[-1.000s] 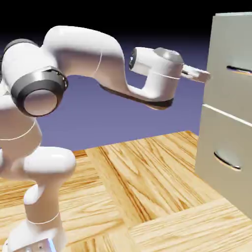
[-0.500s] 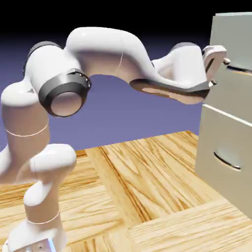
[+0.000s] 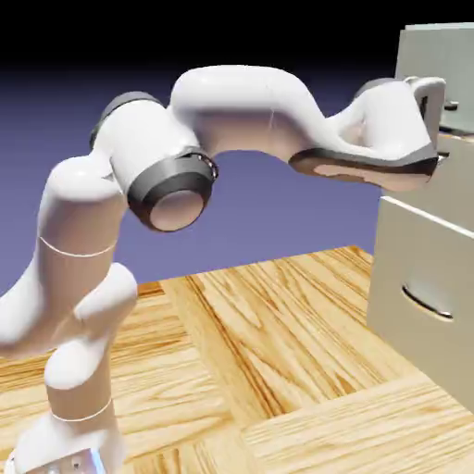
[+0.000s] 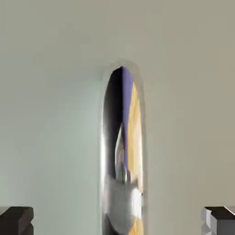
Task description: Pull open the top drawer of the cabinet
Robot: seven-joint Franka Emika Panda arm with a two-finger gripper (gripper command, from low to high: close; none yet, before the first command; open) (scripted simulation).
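While the exterior view shows the whole white jointed robot arm stretched from the lower left to the tall boxy pale grey-beige cabinet at the right edge, the gripper itself is mostly hidden there behind the wrist, pressed close against the cabinet's upper front. What is concealed in that view is given by the hand view: the two small dark grey fingertips are seen at the bottom corners, spread wide apart, with the slim curved silver handle standing between them and touched by neither. Nothing is held by the gripper. The handle is seen end-on as a tall mirrored arch, in which violet and wood-yellow tones are reflected.

A light wooden counter with bold grain carries the cabinet, and a plain blue-violet backdrop, darkening to black at the top, is seen behind.

The pale grey-beige flat top drawer fills the hand view as a smooth, unmarked surface. In the exterior view it sits above the matching lower drawer, whose own thin silver handle is visible.
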